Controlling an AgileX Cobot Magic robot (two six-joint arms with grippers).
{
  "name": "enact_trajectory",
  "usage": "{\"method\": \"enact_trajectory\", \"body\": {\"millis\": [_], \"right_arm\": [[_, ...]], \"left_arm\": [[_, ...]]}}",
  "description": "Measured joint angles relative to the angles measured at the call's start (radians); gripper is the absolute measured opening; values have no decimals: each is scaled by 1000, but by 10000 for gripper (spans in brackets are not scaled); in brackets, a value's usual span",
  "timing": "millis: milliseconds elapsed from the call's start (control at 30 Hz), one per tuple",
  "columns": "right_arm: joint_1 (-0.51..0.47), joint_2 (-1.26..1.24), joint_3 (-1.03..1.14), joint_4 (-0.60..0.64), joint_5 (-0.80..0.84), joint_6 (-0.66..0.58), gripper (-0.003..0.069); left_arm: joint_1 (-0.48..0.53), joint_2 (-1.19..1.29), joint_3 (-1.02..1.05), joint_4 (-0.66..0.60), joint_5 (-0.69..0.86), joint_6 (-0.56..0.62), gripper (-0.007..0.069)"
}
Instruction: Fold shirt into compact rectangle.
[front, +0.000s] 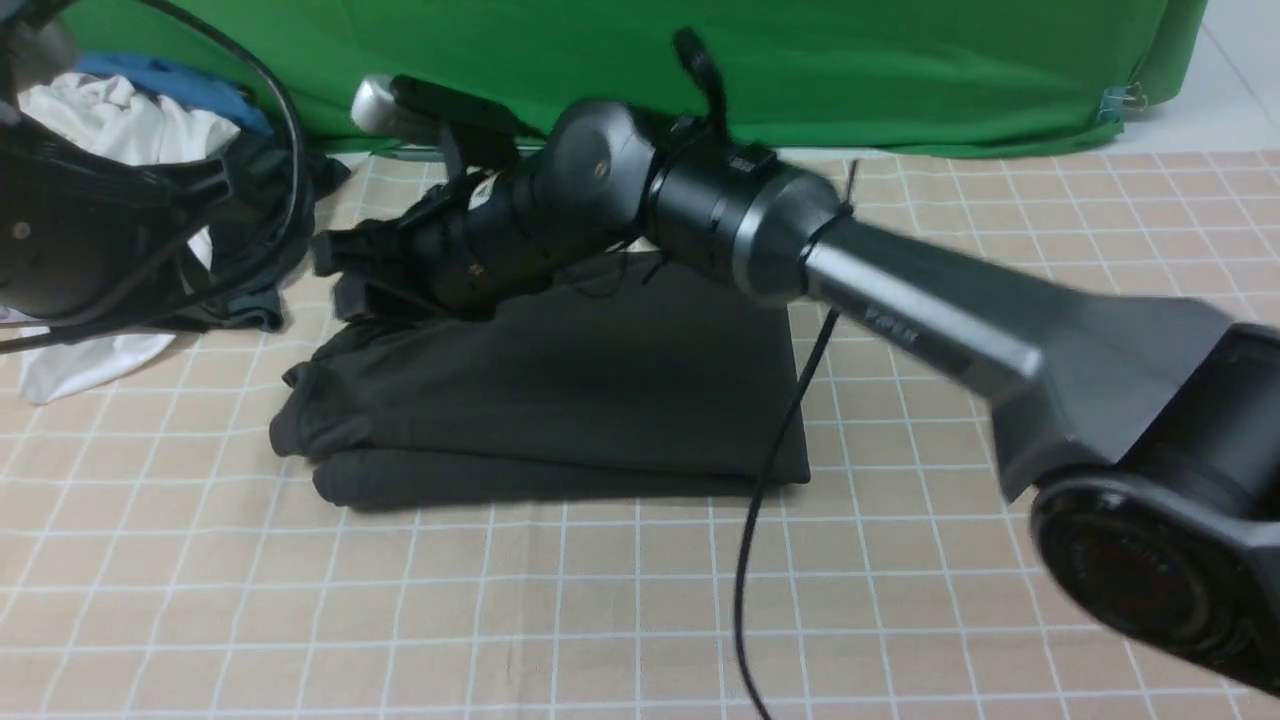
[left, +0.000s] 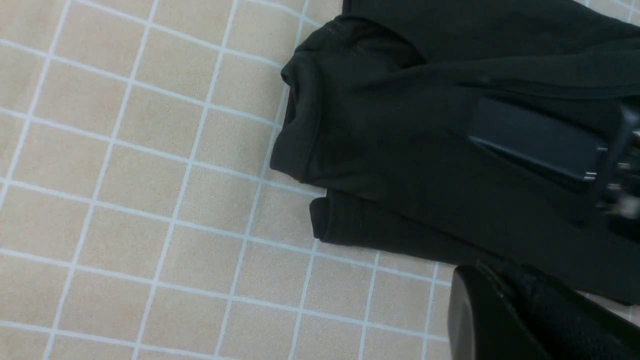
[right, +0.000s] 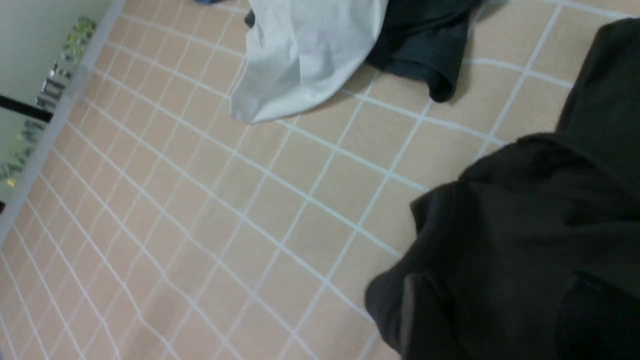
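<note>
The black shirt (front: 560, 390) lies folded into a rough rectangle in the middle of the checked cloth, its left end bunched (left: 310, 115); no print or label shows. My right arm reaches across it from the right. My right gripper (front: 335, 270) is at the shirt's far left corner, open, both fingers apart well above the fabric (right: 505, 310). One right finger (left: 535, 137) shows over the shirt in the left wrist view. My left gripper (left: 500, 285) hovers by the shirt's front left edge, its fingers together with nothing in them. The left arm (front: 60, 230) is raised at the left.
A white garment (front: 120, 130) and a smaller dark grey garment (front: 270, 200) are piled at the back left, with a blue cloth (front: 170, 80) behind. A green backdrop (front: 800, 70) closes the back. A black cable (front: 770, 480) hangs over the shirt's right edge.
</note>
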Motion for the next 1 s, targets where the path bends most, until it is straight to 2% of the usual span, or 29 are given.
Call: {"method": "enact_trajectory", "body": {"millis": [100, 200, 267, 433, 533, 700, 833, 1000], "right_arm": [[-86, -69, -33, -48, 175, -77, 283], [-182, -145, -58, -88, 313, -105, 120], [-241, -193, -61, -111, 385, -121, 48], [-328, -257, -56, -198, 500, -130, 35], [-359, -302, -6, -256, 520, -153, 35], [-362, -371, 100, -267, 532, -207, 35], [-362, -392, 140, -267, 534, -230, 35], [-362, -393, 170, -267, 536, -252, 35]], "left_arm": [[0, 2, 0, -21, -19, 0, 52], [0, 36, 0, -80, -43, 8, 52], [0, 79, 0, -118, -52, 39, 52], [0, 219, -5, -143, -82, 78, 52], [0, 324, -36, -89, -86, 65, 52], [0, 446, -122, 39, -169, -1, 59], [16, 522, -179, 96, -211, -54, 114], [68, 632, -231, 109, -221, -74, 267]]}}
